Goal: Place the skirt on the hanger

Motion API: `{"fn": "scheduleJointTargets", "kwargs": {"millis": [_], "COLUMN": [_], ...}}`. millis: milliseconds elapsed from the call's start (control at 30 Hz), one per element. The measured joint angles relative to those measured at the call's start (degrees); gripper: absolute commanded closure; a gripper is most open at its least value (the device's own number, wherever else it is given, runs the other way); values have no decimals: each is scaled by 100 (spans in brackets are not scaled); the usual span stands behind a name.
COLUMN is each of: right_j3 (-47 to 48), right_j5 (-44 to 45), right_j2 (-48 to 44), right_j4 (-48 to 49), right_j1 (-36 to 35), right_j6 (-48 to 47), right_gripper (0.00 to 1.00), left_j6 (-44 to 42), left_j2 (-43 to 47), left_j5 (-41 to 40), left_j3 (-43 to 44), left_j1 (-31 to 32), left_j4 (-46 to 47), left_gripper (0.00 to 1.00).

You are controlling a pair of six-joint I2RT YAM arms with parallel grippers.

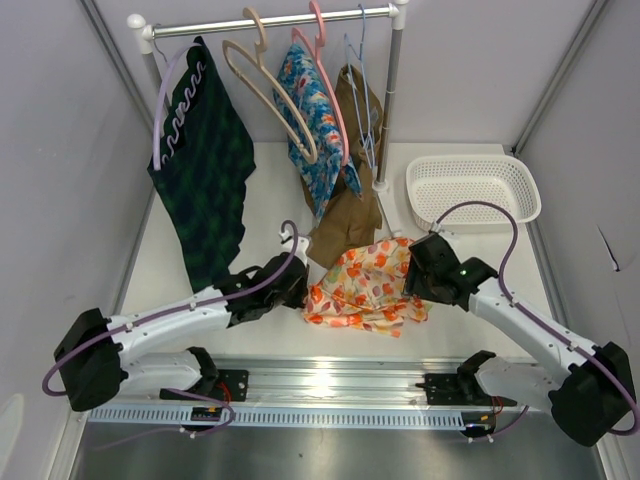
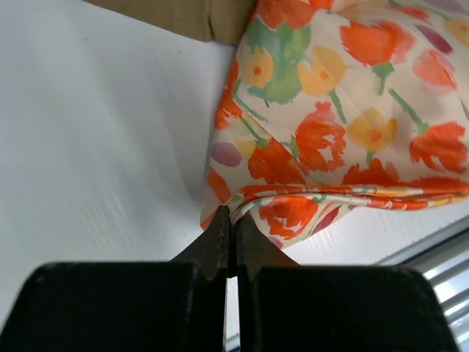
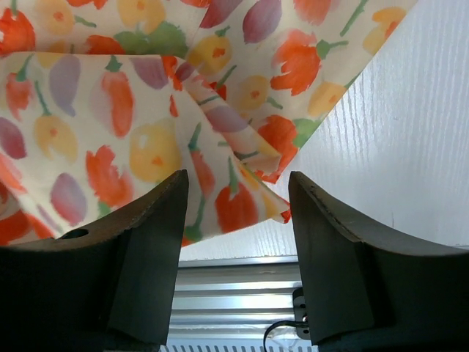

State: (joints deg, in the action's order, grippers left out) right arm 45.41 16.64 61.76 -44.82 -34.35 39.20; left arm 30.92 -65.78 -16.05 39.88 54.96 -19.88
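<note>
The skirt [image 1: 365, 285], cream with orange, yellow and purple flowers, lies crumpled on the white table between both arms. My left gripper [image 1: 303, 285] is at its left edge; in the left wrist view the gripper [image 2: 231, 220] is shut, with the skirt's [image 2: 330, 110] folded hem pinched at the tips. My right gripper [image 1: 420, 272] is open over the skirt's right corner; in the right wrist view the gripper [image 3: 238, 183] has the skirt [image 3: 110, 95] between and beyond its spread fingers [image 3: 154, 227]. An empty beige hanger [image 1: 270, 95] hangs on the rail.
The rail [image 1: 270, 22] also holds a dark green garment [image 1: 205, 170] on a lavender hanger, a blue floral garment [image 1: 315, 120] on a pink hanger, and a brown garment [image 1: 350, 200]. The rack's post [image 1: 393, 100] stands behind the skirt. A white basket [image 1: 472, 190] sits at the back right.
</note>
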Motion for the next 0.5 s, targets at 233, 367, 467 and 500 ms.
{"fn": "scheduleJointTargets", "kwargs": {"millis": [233, 367, 467, 500], "right_j3": [-269, -409, -573, -651], "right_j5": [-203, -435, -686, -789], "right_j2": [138, 138, -7, -90], "right_j4": [319, 509, 667, 713], "right_j1": [33, 28, 35, 39], "right_j6": [28, 116, 203, 260], "right_gripper": [37, 36, 34, 33], "left_j6": [-9, -2, 15, 22], "left_j2": [-4, -103, -208, -229], "left_j5": [468, 688, 835, 898], "left_j3": [-107, -175, -234, -278], "left_j1": [-625, -848, -1010, -1106], "left_j4": [223, 330, 481, 535], "left_gripper": [100, 100, 100, 100]}}
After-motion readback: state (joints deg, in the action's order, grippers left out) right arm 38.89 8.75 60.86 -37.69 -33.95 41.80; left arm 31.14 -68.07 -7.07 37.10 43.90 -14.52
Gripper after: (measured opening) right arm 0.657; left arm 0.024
